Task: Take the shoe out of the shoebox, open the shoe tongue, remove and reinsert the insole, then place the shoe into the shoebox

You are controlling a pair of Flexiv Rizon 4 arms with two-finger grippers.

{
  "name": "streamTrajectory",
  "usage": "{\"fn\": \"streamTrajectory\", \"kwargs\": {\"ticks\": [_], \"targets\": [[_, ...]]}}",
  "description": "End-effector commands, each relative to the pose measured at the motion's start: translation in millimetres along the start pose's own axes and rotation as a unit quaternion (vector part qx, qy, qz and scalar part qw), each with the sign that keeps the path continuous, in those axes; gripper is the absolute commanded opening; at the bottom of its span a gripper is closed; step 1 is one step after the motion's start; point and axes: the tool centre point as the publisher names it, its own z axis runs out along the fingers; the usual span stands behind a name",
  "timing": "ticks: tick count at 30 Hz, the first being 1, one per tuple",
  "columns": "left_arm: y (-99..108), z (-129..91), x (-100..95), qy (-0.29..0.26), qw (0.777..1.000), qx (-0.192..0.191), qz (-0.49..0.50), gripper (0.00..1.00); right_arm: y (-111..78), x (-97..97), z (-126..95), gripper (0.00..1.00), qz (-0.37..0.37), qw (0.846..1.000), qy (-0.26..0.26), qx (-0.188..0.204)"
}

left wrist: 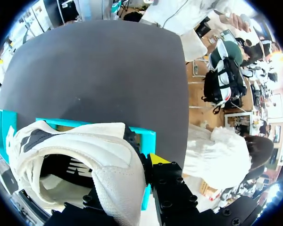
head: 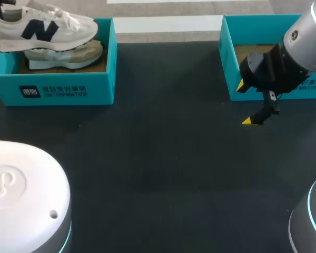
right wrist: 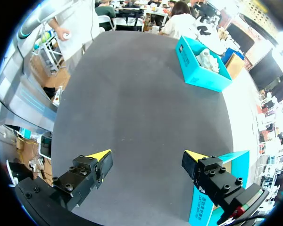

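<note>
A white sneaker [head: 45,27] with a dark side mark hangs just above the left teal shoebox [head: 58,89]. My left gripper [left wrist: 132,176] is shut on its heel collar, and one yellow fingertip [left wrist: 156,159] shows beside the white fabric [left wrist: 99,150]. In the head view that gripper is almost out of sight at the left edge. A second, beige shoe [head: 68,57] lies inside the box. My right gripper [head: 246,104] hangs open and empty over the dark table, in front of the right teal shoebox [head: 229,63]. The right wrist view shows its fingers [right wrist: 148,157] spread wide above bare tabletop.
The right teal box [right wrist: 236,172] stands close beside my right gripper. The left box [right wrist: 200,66] lies far ahead across the black table [head: 163,158]. My left arm's white housing [head: 21,195] fills the near left corner and a grey link [head: 310,221] the near right.
</note>
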Motion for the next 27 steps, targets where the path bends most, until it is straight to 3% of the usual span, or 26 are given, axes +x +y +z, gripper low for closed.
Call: {"fn": "streamTrajectory", "kwargs": {"ticks": [1, 7, 16, 27], "targets": [[-53, -12, -12.3, 0.000, 0.998, -0.058, -0.002, 0.00, 0.7, -1.1, 2, 1.00, 0.000, 1.000, 0.001, 0.001], [-91, -19, -39.2, -0.018, 0.999, -0.040, -0.008, 0.00, 0.7, -1.1, 2, 1.00, 0.000, 1.000, 0.001, 0.001], [-146, -10, -73.7, -0.014, 1.000, -0.006, 0.002, 0.00, 0.7, -1.1, 2, 1.00, 0.000, 1.000, 0.001, 0.001], [-146, -10, -73.7, -0.014, 1.000, -0.006, 0.002, 0.00, 0.7, -1.1, 2, 1.00, 0.000, 1.000, 0.001, 0.001]]}}
